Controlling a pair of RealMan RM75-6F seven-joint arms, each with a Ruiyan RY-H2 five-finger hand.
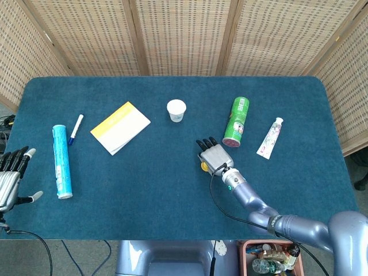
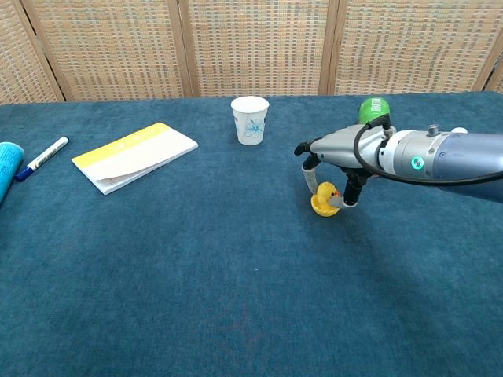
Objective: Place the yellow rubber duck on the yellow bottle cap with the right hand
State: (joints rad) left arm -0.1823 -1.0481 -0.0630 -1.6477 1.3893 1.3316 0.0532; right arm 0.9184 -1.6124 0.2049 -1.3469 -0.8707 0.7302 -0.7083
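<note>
The yellow rubber duck (image 2: 324,191) is pinched in my right hand (image 2: 334,153), directly over the yellow bottle cap (image 2: 322,207) and touching or nearly touching its top. In the head view my right hand (image 1: 213,156) covers the duck and most of the cap (image 1: 204,167), which peeks out at its left edge. My left hand (image 1: 11,178) rests at the table's left edge, fingers apart and holding nothing.
A white paper cup (image 1: 176,110) lies behind and slightly left of the cap; a green can (image 1: 236,121) on its side and a white tube (image 1: 269,138) lie behind and right of it. Further left are a yellow notepad (image 1: 120,127), a pen (image 1: 75,128) and a blue tube (image 1: 61,160).
</note>
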